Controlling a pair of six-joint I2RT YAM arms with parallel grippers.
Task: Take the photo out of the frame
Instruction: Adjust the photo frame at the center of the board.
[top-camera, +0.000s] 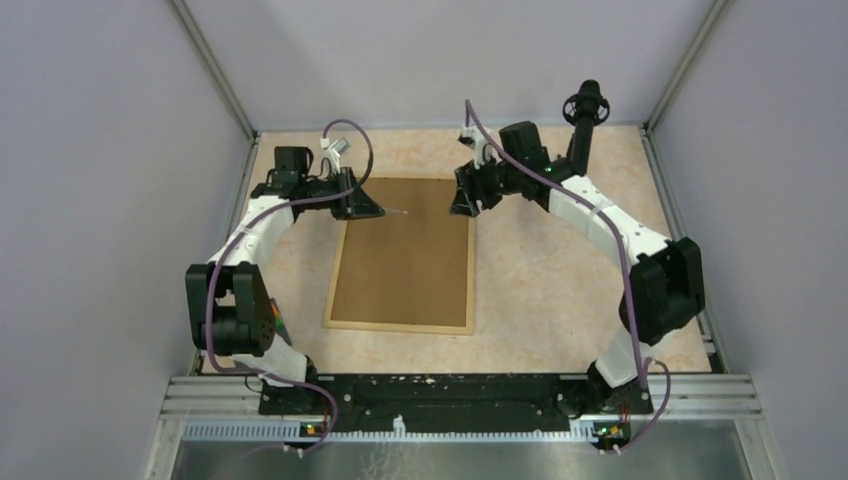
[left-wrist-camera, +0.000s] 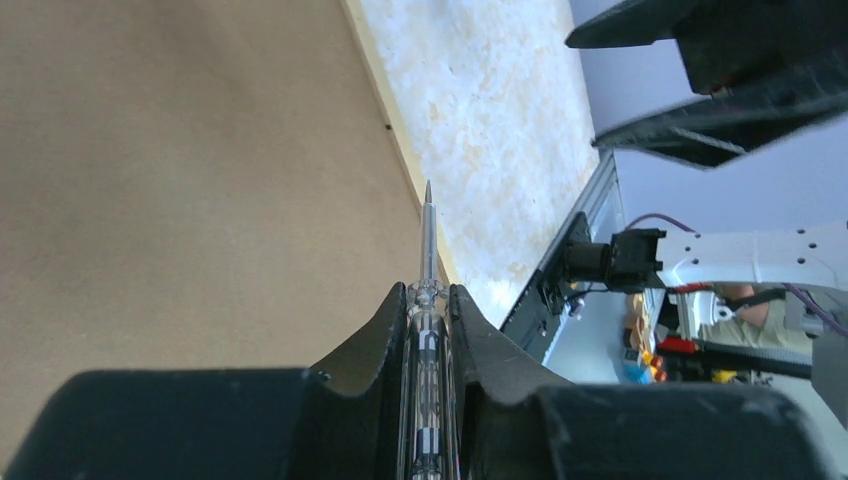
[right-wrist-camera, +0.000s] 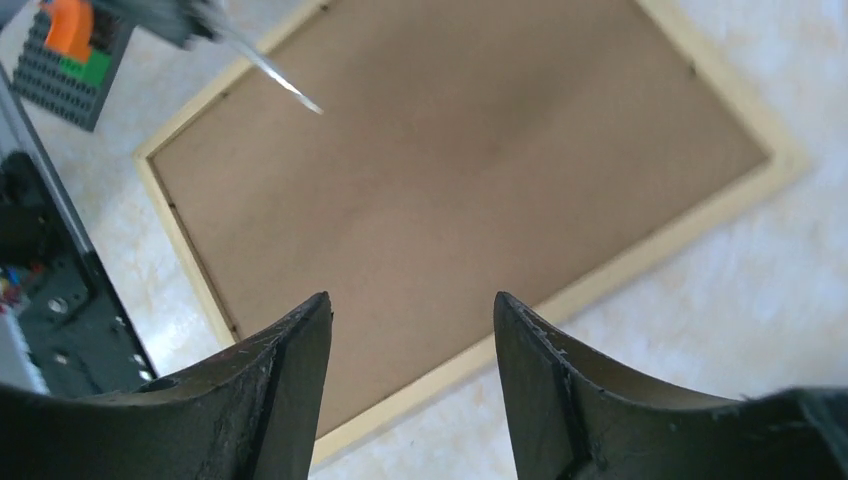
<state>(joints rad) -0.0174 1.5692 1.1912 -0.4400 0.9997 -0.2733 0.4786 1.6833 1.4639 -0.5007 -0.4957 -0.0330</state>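
The frame (top-camera: 402, 325) lies face down on the table, its brown fibreboard back (top-camera: 405, 255) up; it also shows in the left wrist view (left-wrist-camera: 398, 120) and the right wrist view (right-wrist-camera: 640, 255). The photo is hidden under the backing. My left gripper (top-camera: 372, 210) is shut on a clear-handled screwdriver (left-wrist-camera: 428, 300), whose metal tip (top-camera: 400, 213) points over the board's far part. My right gripper (top-camera: 463, 205) is open and empty above the frame's far right edge; its fingers (right-wrist-camera: 290, 370) hover well above the rim.
A small dark grey studded baseplate (right-wrist-camera: 62, 70) with orange and green bricks lies left of the frame. A black camera post (top-camera: 585, 115) stands at the back right. Walls close in on three sides; the arms' base rail (top-camera: 450, 390) runs along the near edge.
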